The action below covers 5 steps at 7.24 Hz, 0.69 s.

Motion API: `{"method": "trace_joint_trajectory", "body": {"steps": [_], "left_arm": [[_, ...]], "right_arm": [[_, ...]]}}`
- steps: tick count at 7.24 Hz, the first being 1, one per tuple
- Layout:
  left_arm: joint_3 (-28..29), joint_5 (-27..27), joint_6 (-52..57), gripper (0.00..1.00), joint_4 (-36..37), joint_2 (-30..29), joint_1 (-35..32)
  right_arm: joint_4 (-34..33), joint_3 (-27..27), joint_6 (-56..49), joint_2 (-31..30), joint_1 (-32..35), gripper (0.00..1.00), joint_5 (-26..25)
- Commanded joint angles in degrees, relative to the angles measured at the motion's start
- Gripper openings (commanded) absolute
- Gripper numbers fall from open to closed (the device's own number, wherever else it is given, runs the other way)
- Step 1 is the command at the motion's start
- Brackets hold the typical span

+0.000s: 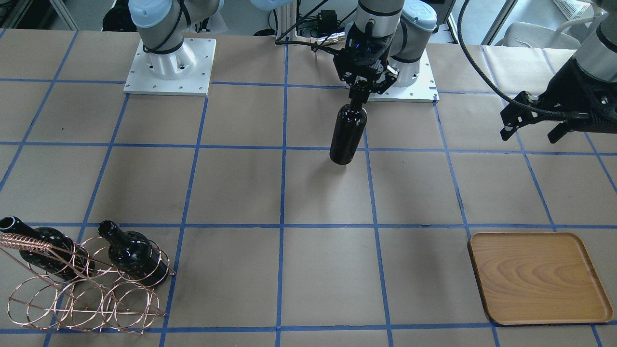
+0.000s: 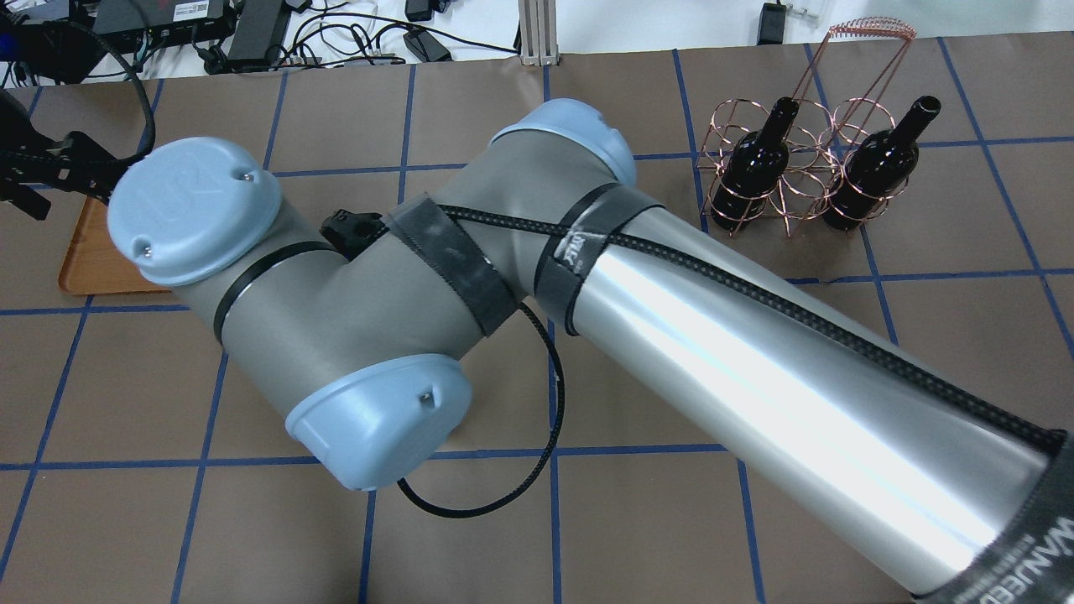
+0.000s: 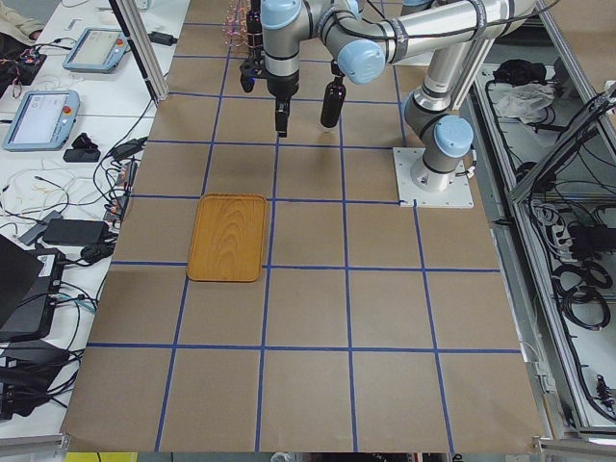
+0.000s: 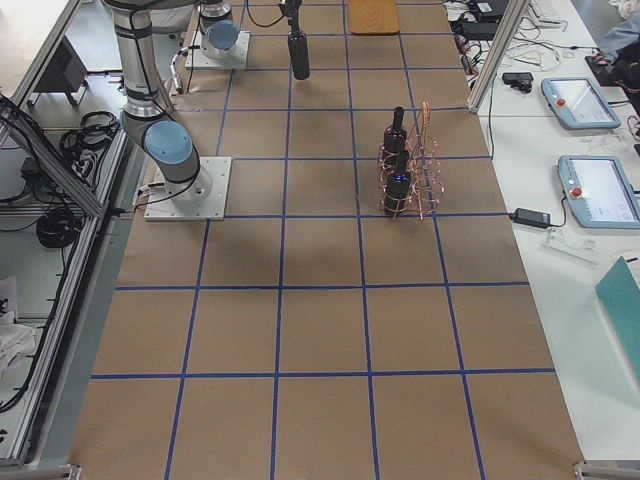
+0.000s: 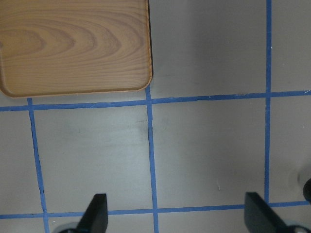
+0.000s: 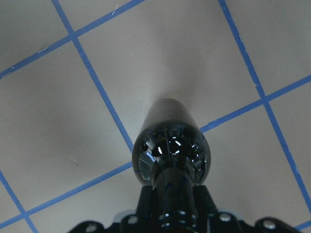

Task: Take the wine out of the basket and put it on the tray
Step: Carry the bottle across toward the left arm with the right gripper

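My right gripper [image 1: 362,86] is shut on the neck of a near-black wine bottle [image 1: 348,132] and holds it upright, base down, above the middle of the table. The right wrist view looks down the bottle [image 6: 171,145] at the brown paper below. The copper wire basket [image 1: 82,294] stands at the robot's right end with two more bottles [image 1: 135,253] [image 1: 43,246] in it. The wooden tray [image 1: 537,277] lies empty at the robot's left end. My left gripper [image 1: 530,134] is open and empty, hovering near the tray [image 5: 73,43].
The table is covered in brown paper with a blue tape grid. The two white arm base plates [image 1: 168,67] sit at the robot's edge. In the overhead view my right arm [image 2: 671,335] hides the held bottle and much of the table's middle.
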Motion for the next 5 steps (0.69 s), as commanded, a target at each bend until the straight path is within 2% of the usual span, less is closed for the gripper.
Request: {"method": "trace_joint_trajectory", "body": {"steps": [1, 5], "left_arm": [[0.1, 0.3, 0.2, 1.0, 0.1, -0.1, 0.3], [0.1, 0.0, 0.2, 1.0, 0.1, -0.1, 0.3]], "right_arm": [[0.0, -1.5, 1.4, 1.5, 1.1, 0.0, 1.1], [-0.8, -1.7, 1.5, 3.4, 1.7, 0.0, 1.3]]}}
